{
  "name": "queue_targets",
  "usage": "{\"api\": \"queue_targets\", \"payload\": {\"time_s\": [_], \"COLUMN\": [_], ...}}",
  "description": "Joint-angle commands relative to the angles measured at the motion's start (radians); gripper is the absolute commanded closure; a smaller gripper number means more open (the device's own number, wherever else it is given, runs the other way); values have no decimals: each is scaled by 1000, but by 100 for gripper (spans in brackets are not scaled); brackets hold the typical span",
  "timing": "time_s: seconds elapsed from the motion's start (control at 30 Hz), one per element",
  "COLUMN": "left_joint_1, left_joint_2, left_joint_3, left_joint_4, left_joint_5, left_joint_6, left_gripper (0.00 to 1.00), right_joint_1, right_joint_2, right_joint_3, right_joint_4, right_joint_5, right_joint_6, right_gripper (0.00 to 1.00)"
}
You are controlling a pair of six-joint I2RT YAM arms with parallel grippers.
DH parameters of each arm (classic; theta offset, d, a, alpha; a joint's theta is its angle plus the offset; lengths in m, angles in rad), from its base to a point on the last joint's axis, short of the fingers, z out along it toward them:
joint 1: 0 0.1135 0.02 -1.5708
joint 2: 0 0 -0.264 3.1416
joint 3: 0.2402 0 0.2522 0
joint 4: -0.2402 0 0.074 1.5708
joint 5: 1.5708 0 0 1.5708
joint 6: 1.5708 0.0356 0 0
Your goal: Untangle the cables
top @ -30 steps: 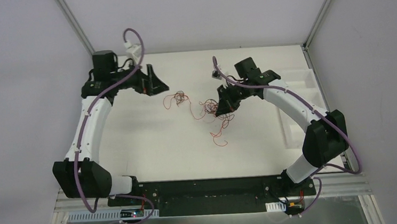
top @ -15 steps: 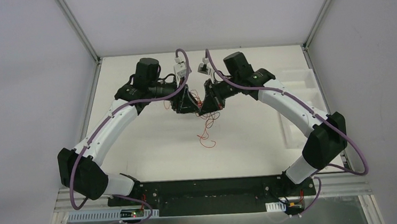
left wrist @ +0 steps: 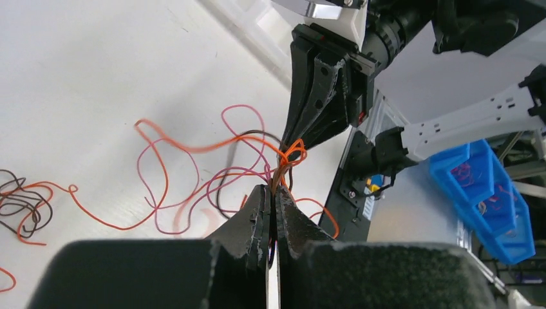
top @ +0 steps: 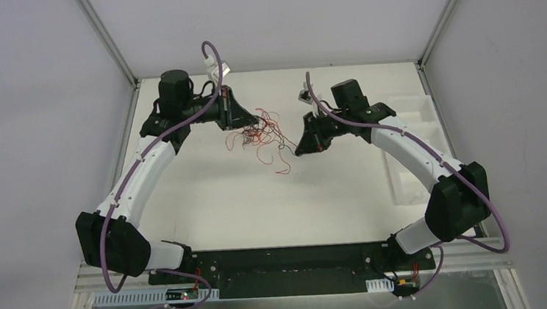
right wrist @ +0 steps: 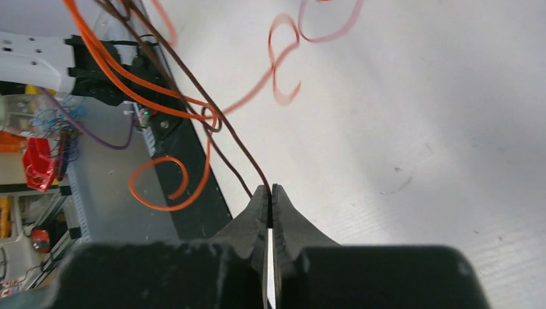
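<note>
1. White walls (top: 23,108) close in the cell on three sides, with aluminium posts (top: 106,38) rising at the back corners.
2. Underfoot for the arms is a matte white tabletop (top: 208,204), lightly scuffed. A white tray (top: 411,114) lies along its edge, out past the right arm.
3. At the near edge a black base rail (top: 286,260) carries both arms. Past it, the left wrist view catches blue bins (left wrist: 483,187) in the room beyond.
4. The left gripper (left wrist: 272,201) has its fingers pressed together on a knot of the cables (top: 262,135). Orange and pink strands fan out ahead of its tips and droop onto the table.
5. A small dark-and-orange coil (left wrist: 22,206) lies on the table off to that gripper's side.
6. The right gripper (right wrist: 270,196) is clamped on a dark wire (right wrist: 193,96), which runs taut from its tips. An orange wire (right wrist: 109,64) crosses just beside it.
7. From above, the bundle hangs between the two grippers, closer to the left one. A red loop (top: 283,170) trails onto the table nearer the arm bases.
</note>
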Motion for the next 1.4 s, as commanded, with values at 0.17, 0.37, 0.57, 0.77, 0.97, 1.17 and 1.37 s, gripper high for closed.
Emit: {"api": "queue_targets", "payload": {"time_s": [0.17, 0.37, 0.57, 0.77, 0.97, 1.17, 1.37], "left_joint_1": [92, 66, 10, -13, 9, 66, 216], "left_joint_2": [-44, -45, -29, -18, -46, -65, -43], "left_joint_3": [58, 54, 66, 97, 132, 191, 346], "left_joint_4": [94, 102, 102, 102, 81, 68, 67], "left_joint_5": [23, 20, 21, 43, 77, 134, 149], "left_joint_6": [-190, -204, -201, -216, -252, -269, -280], "left_gripper": [100, 100, 100, 100, 100, 100, 100], "right_joint_1": [-89, -32, 87, 144, 109, 21, -59], "right_joint_2": [-31, -93, -53, 38, 41, 90, 123], "right_joint_3": [-17, -25, 50, 83, 2, -54, -102], "right_joint_4": [42, 249, 362, 430, 435, 381, 303], "right_joint_5": [94, 61, 166, 383, 631, 651, 625], "right_joint_6": [49, 186, 237, 215, 208, 184, 53], "right_gripper": [94, 34, 29, 38, 82, 100, 100]}}
